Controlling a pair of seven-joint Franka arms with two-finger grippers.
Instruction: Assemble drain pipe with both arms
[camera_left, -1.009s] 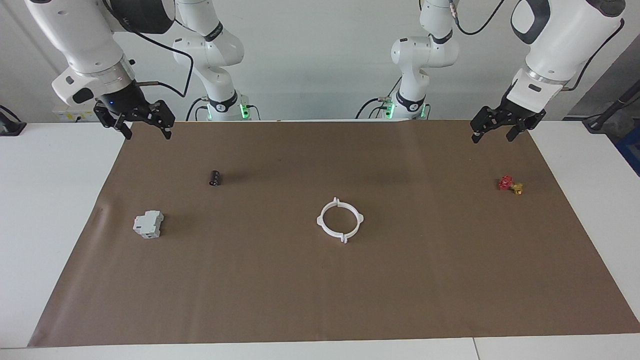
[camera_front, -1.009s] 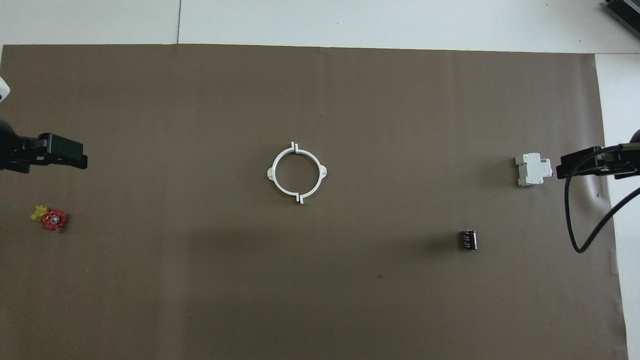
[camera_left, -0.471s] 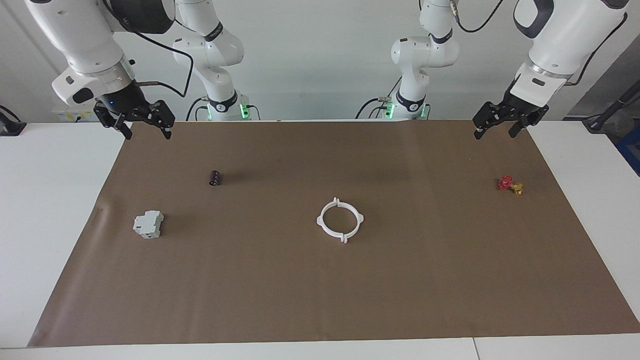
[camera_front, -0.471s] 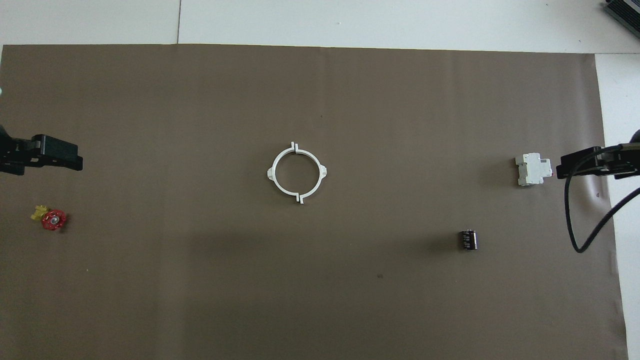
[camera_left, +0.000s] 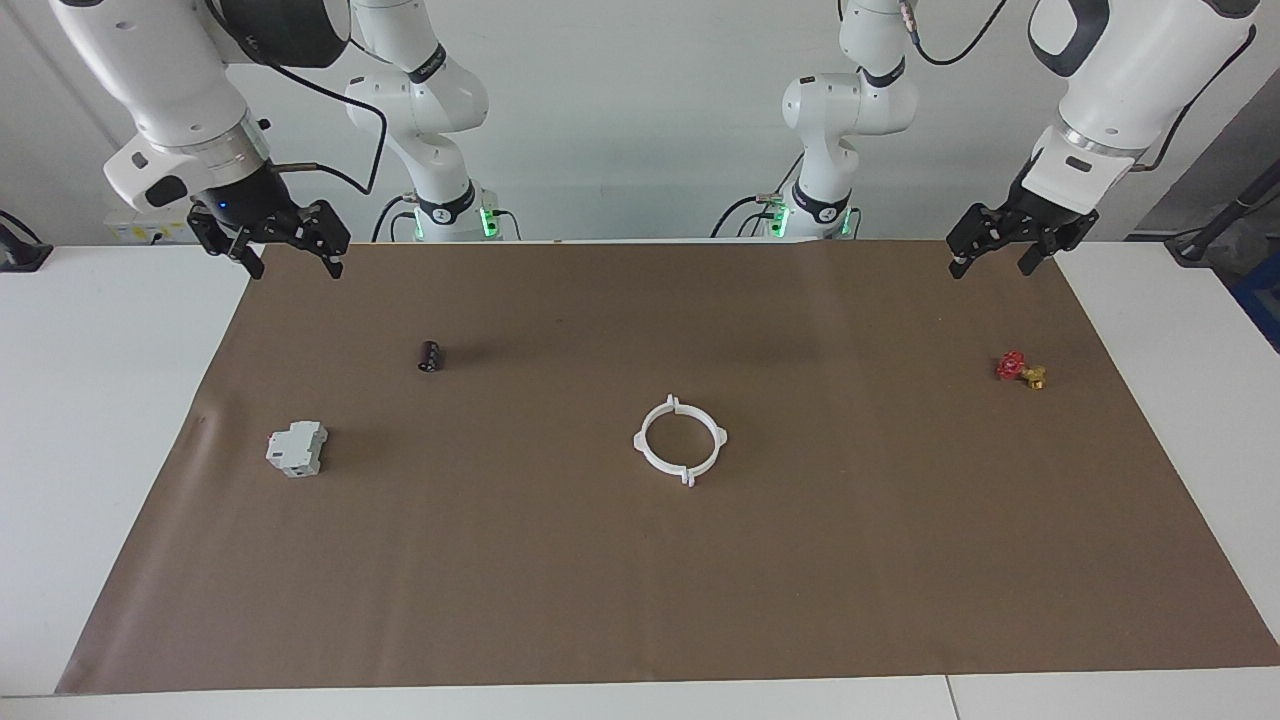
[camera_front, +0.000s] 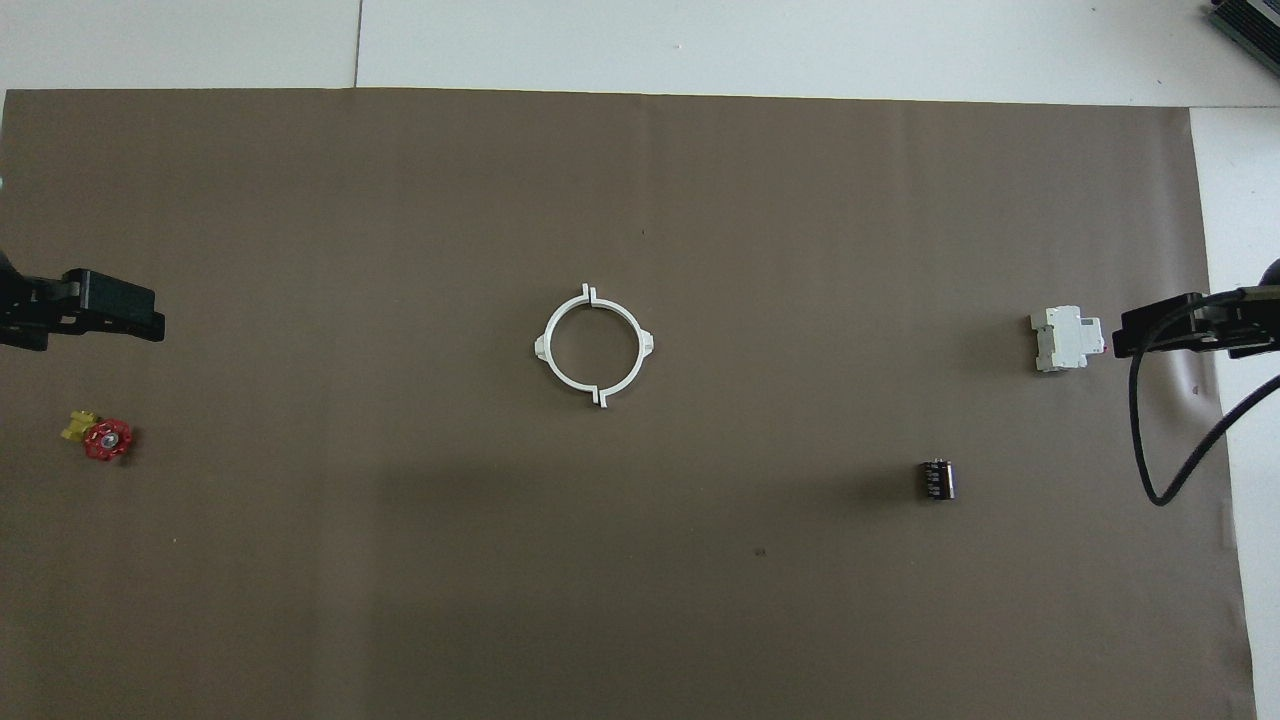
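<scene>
The drain pipe (camera_left: 641, 443) lies flat in the middle of the brown mat, its two white half-rings together as one ring with four tabs; it also shows in the overhead view (camera_front: 563, 380). My left gripper (camera_left: 990, 262) hangs open and empty in the air over the mat's edge at the left arm's end, and shows in the overhead view (camera_front: 150, 318). My right gripper (camera_left: 293, 262) hangs open and empty over the mat's edge at the right arm's end, and shows in the overhead view (camera_front: 1125, 340). Both are well apart from the ring.
A grey-white blocky device (camera_left: 297, 448) (camera_front: 1066, 338) and a small black cylinder (camera_left: 430, 356) (camera_front: 937, 478) lie toward the right arm's end. A small red and gold piece (camera_left: 1018, 368) (camera_front: 105, 438) lies toward the left arm's end. The brown mat (camera_left: 640, 600) covers the white table.
My left gripper has drawn back a little toward the left arm's end of the table. The right arm and the ring have not moved.
</scene>
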